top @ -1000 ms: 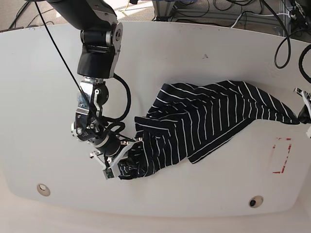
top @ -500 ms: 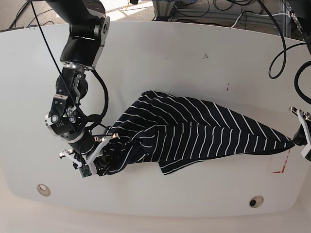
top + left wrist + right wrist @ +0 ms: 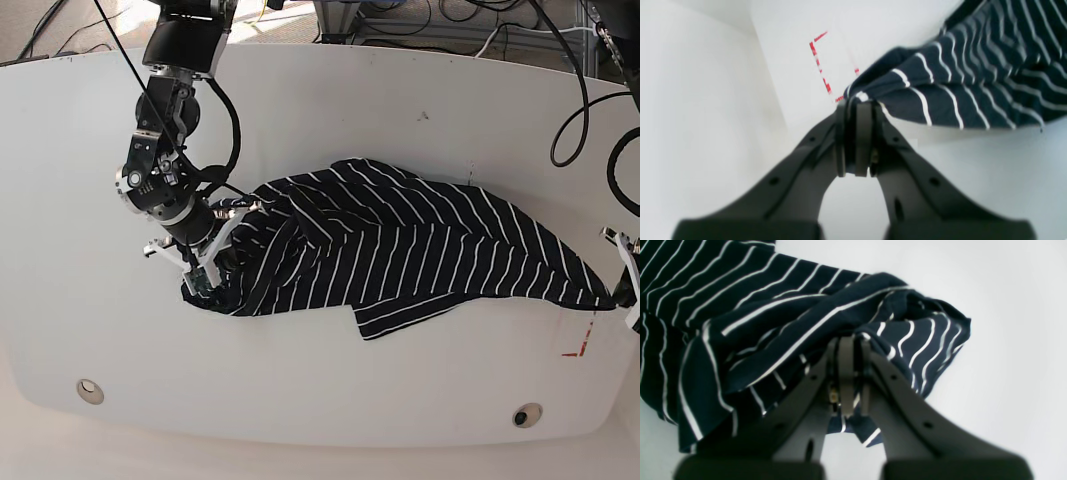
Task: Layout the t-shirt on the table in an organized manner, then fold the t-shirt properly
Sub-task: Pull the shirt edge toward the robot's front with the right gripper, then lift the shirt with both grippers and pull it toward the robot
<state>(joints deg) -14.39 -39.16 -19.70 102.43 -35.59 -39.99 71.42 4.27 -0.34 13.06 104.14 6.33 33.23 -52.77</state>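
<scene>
The dark navy t-shirt (image 3: 400,255) with thin white stripes lies stretched and rumpled across the white table (image 3: 350,120). My right gripper (image 3: 205,283) is shut on the shirt's bunched left end, and the right wrist view shows its jaws (image 3: 850,340) pinching folded cloth (image 3: 773,323). My left gripper (image 3: 617,297) is shut on the shirt's pointed right tip at the table's right edge. In the left wrist view its jaws (image 3: 855,103) clamp that tip of the t-shirt (image 3: 957,90), held well above the table (image 3: 973,173).
A red-outlined rectangle mark (image 3: 577,347) sits just below the shirt's right tip, and it also shows in the left wrist view (image 3: 821,66). Two round fittings (image 3: 90,389) (image 3: 526,414) sit near the front edge. Cables lie beyond the table's back edge.
The right gripper swung left, then back toward the rear with its end of the shirt. The left gripper moved toward the front edge. The shirt is pulled out longer between them.
</scene>
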